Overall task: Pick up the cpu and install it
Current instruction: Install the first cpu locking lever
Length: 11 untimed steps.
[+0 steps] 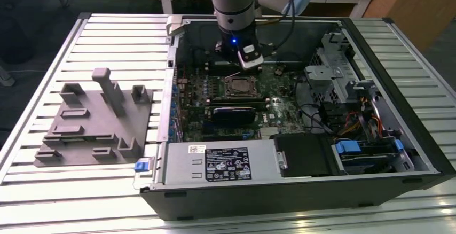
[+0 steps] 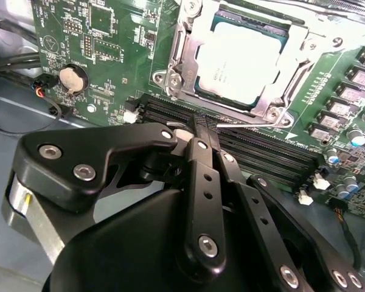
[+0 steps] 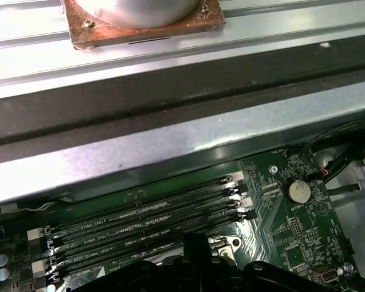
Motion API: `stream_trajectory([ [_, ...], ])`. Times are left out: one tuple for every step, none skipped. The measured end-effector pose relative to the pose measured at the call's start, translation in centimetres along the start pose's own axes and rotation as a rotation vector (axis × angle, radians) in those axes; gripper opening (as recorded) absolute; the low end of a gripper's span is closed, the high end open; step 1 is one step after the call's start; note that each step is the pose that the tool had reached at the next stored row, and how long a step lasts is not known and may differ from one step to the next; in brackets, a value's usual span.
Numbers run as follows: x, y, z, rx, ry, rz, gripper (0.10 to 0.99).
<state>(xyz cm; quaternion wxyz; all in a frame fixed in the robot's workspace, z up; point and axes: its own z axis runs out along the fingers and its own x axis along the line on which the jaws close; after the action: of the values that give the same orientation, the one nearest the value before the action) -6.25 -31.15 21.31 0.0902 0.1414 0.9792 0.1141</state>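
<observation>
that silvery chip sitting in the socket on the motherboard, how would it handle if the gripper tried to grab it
The cpu looks like a thin, rigid plate, so probably stiff and light. Its smooth metal top would likely be slippery. It lies flat inside the socket frame, leaving little edge exposed, so gripping it looks awkward. The gripper sits beside it over the memory slots.

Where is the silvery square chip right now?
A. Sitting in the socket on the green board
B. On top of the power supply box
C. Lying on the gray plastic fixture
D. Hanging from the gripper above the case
A: in the second wrist view the cpu lies inside the metal socket frame on the motherboard, beyond the gripper.
</observation>
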Motion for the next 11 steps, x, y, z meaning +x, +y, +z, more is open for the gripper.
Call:
stream_trajectory([
  [0.02, 0.04, 0.04, 0.002, -0.0009, 0.002, 0.106],
  [0.04, 0.09, 0.1, 0.003, -0.0019, 0.004, 0.106],
  [0.07, 0.12, 0.16, 0.005, -0.0029, 0.006, 0.106],
  [0.09, 0.16, 0.22, 0.007, -0.0039, 0.008, 0.106],
  [0.11, 0.18, 0.27, 0.008, -0.0048, 0.01, 0.106],
  [0.13, 0.2, 0.32, 0.009, -0.0056, 0.013, 0.106],
  [0.14, 0.23, 0.36, 0.01, -0.0065, 0.015, 0.106],
  [0.16, 0.25, 0.39, 0.011, -0.0074, 0.019, 0.106],
  [0.17, 0.28, 0.43, 0.012, -0.0087, 0.024, 0.106],
  [0.19, 0.33, 0.47, 0.013, -0.0102, 0.03, 0.106],
  [0.21, 0.37, 0.52, 0.013, -0.0117, 0.036, 0.106],
])
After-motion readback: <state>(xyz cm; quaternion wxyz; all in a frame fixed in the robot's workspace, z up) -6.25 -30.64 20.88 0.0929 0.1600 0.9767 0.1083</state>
